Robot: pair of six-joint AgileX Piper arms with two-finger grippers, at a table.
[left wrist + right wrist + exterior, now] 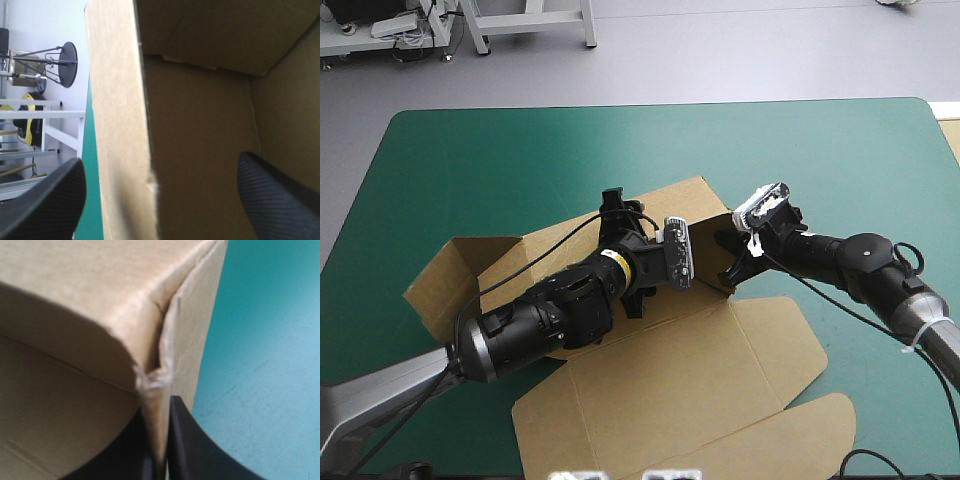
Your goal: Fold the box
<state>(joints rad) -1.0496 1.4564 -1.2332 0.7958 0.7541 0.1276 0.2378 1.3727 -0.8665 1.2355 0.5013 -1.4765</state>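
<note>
The box lies at frame centre on the table, with its far walls raised and its lid flat toward the lower right. The right gripper is clenched on the right wall's corner. The left gripper is nearer the far wall and released, straddling it with one finger inside and one outside, arm reaching forward over the box.

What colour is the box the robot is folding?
The box is plain brown; clearest in the high view.
</note>
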